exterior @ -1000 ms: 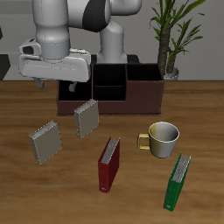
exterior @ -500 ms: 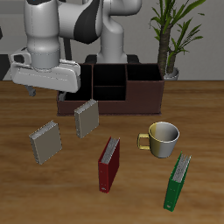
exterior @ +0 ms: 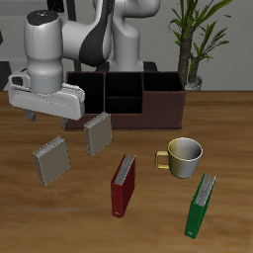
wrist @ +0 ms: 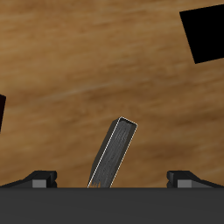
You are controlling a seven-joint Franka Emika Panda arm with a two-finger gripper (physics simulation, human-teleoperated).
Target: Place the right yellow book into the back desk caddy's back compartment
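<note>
The right yellow book [exterior: 50,160] stands tilted on the table, nearer the front edge than its twin [exterior: 98,132]. The back desk caddy [exterior: 163,107] is a dark brown box at the back; its back compartment [exterior: 125,83] is the small rear cell of the middle section. My gripper [exterior: 47,118] hangs open and empty above the table, just behind and over the right yellow book. In the wrist view a thin yellowish-grey book [wrist: 114,153] shows edge-on between my spread fingertips [wrist: 42,176], with the gripper [wrist: 112,180] well above it.
A red book [exterior: 123,185] and a green book [exterior: 202,206] stand near the front edge. A yellowish mug [exterior: 184,156] sits between them. A potted plant [exterior: 191,44] stands behind the caddy's end.
My arm has swung away from the caddy's front and come forward, so the gripper now hangs over the right yellow book. The books have not moved.
</note>
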